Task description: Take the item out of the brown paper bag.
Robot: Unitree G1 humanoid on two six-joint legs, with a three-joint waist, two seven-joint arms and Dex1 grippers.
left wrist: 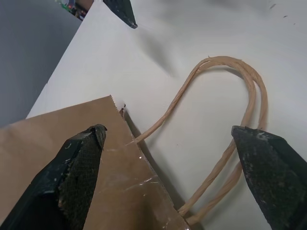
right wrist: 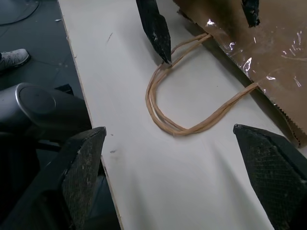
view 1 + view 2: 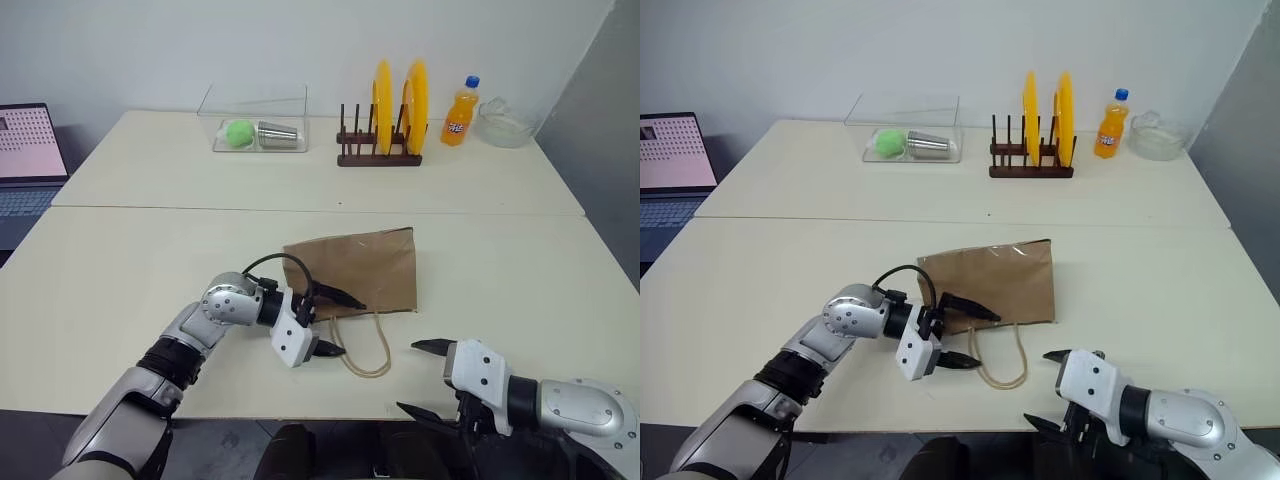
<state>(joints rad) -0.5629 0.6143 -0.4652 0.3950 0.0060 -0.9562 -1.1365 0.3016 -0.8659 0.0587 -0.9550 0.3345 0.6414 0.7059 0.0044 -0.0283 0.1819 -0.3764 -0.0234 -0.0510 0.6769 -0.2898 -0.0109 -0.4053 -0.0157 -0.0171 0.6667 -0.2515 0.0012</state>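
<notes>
Brown paper bag [image 3: 355, 268] lying flat at frame centre, item hidden inside.
Left gripper [image 3: 332, 323] is gaping empty at its mouth; right gripper [image 3: 422, 378] is waiting open. Snagging the 2 cord handles [image 3: 368, 350] risks dragging the bag.

One paper bag [image 3: 362, 268], two yellow plates [image 3: 400, 105] and one rack [image 3: 378, 155] are being counted. One bottle [image 3: 460, 112], one ball [image 3: 238, 133], one cup [image 3: 279, 134], one laptop [image 3: 28, 160] and one bowl, one clear box [image 3: 255, 118] and one dish [image 3: 505, 124], are being seen.
</notes>
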